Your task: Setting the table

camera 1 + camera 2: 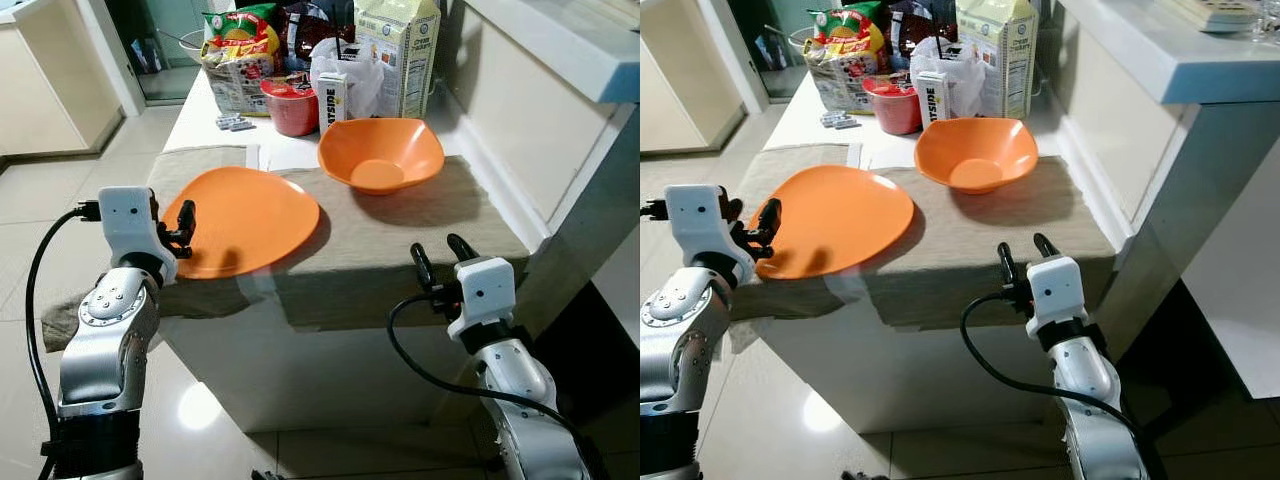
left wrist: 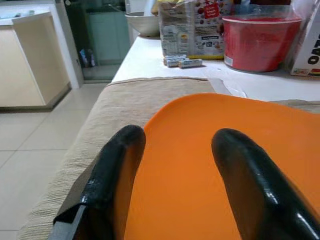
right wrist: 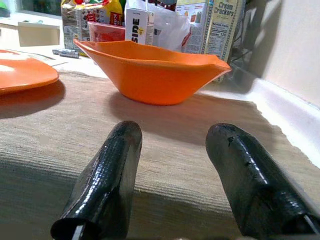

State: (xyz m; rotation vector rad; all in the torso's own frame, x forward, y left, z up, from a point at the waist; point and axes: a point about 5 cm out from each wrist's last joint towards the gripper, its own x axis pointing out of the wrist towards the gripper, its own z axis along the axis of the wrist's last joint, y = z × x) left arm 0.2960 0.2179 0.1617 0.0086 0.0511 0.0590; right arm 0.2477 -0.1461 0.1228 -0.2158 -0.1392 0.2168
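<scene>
We are holding our left gripper (image 1: 186, 222) spread at the orange plate's (image 1: 245, 218) near rim, our right gripper (image 1: 441, 258) spread, facing the orange bowl (image 1: 380, 152).

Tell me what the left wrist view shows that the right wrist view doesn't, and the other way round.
Left wrist view alone: the left gripper, fingers open, at the near edge of the orange plate, with the floor and a cabinet beyond the table's side. Right wrist view alone: the right gripper, also open, low over the beige cloth, facing the orange bowl and the cracker carton. Both share the plate, the cloth and the red tub at the back.
</scene>
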